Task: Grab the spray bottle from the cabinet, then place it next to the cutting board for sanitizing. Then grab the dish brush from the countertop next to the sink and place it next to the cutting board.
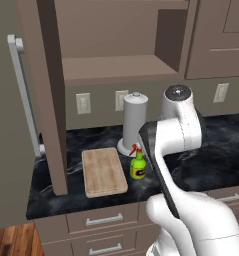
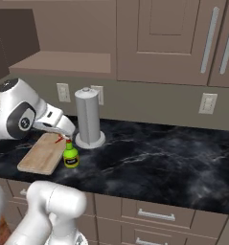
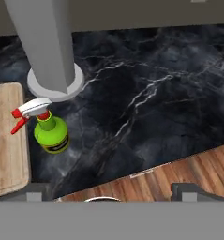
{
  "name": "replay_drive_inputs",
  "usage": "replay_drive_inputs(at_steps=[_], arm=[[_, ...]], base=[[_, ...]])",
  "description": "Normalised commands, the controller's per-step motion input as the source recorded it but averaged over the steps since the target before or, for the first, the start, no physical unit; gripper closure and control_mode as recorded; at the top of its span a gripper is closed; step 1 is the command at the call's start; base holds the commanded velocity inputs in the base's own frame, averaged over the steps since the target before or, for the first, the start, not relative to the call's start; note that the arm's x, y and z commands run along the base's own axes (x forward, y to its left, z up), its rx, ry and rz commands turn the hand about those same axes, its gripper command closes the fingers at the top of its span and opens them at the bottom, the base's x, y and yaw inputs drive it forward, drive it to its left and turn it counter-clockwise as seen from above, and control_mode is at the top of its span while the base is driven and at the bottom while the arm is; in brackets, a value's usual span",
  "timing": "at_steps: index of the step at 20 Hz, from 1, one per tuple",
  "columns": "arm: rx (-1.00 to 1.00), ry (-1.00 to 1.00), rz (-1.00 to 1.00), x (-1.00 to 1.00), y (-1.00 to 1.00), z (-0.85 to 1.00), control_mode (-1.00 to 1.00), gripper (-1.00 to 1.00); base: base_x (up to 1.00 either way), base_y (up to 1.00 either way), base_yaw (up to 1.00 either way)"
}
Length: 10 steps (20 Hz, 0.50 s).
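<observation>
Bottle [image 3: 51, 133] seen upright on countertop [image 2: 164, 158], just beside board [image 1: 103, 171], released. Gripper [image 3: 111, 190] spread, empty. Risk: bottle toppled if clipped by arm during withdrawal; brush unlocated.

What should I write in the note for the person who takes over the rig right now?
Gripper: open, holding nothing, above the countertop.
Spray bottle: upright on the countertop, right beside the cutting board, in front of the paper-towel holder.
Cabinet: door open, shelf bare where visible.
Done: the spray bottle is placed next to the board.
Left: fetch the dish brush from beside the sink and set it by the cutting board.
</observation>
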Motion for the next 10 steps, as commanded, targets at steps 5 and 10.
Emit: replay_drive_inputs(at_steps=[5,10], arm=[[0.0,-0.33,0.12,-0.51,0.0,0.04,-1.0,-1.0],[0.0,-0.43,0.14,-0.47,0.0,0.17,-1.0,-1.0]], base=[[0.0,0.0,0.0],[0.0,0.0,0.0]])
